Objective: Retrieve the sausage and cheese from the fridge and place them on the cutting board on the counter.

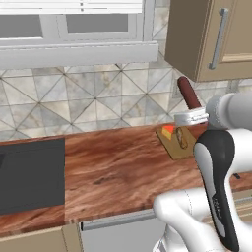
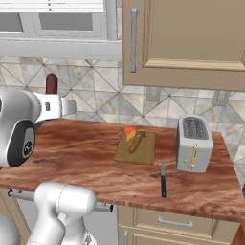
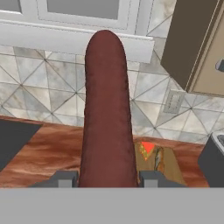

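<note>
Reddish-brown counter (image 1: 118, 170) runs under a tiled wall; left base view: the cutting board (image 1: 173, 146) lies near its back edge with the cheese (image 1: 169, 131) on it. Right base view: toaster (image 2: 194, 142) and knife (image 2: 163, 178) sit beside the board. Hand view: the gripper (image 3: 107, 178) clamps the sausage (image 3: 106, 109) above the counter.

The arm (image 1: 216, 167) is built of glossy white rounded shells with smooth, bulbous joints, and one long link carries a dark charcoal oval inlay running along its face, with faint small lettering near its lower end. A round dark grey cap with a small pale mark sits on the side of the big white joint housing (image 2: 19, 129), and the wrist ends in a short white block with grey edging. The gripper (image 3: 107, 178) shows two small grey squared finger tips (image 3: 65, 178)
</note>
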Available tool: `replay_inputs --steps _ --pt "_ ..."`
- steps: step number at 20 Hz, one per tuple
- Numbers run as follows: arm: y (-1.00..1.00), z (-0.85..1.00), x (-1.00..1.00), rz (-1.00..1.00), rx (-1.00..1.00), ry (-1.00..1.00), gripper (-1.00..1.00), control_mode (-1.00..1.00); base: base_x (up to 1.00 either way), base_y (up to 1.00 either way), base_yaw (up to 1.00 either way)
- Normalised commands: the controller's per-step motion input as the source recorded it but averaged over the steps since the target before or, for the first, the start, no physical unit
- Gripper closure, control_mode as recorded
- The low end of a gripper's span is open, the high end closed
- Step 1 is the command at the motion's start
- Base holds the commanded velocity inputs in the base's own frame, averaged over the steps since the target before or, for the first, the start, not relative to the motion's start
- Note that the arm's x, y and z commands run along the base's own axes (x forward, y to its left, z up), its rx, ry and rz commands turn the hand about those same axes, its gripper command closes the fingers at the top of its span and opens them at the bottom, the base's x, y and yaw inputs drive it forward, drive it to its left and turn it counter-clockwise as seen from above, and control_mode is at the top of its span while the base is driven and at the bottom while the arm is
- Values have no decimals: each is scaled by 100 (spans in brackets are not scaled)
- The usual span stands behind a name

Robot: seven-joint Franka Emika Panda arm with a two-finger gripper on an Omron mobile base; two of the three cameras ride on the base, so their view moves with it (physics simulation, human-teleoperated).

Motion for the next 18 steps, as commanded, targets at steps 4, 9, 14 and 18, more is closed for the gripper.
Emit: replay_inputs --steps 4,9,14,18 --pt "0 0 0 0 0 0 100 100 14 -9 0" --pt "0 0 0 0 0 0 100 100 12 0 0" --pt "-5 -17 25 -3 0 19 100 -100 14 0 -1" --pt "0 -48 55 -2 0 53 100 -100 0 0 0"
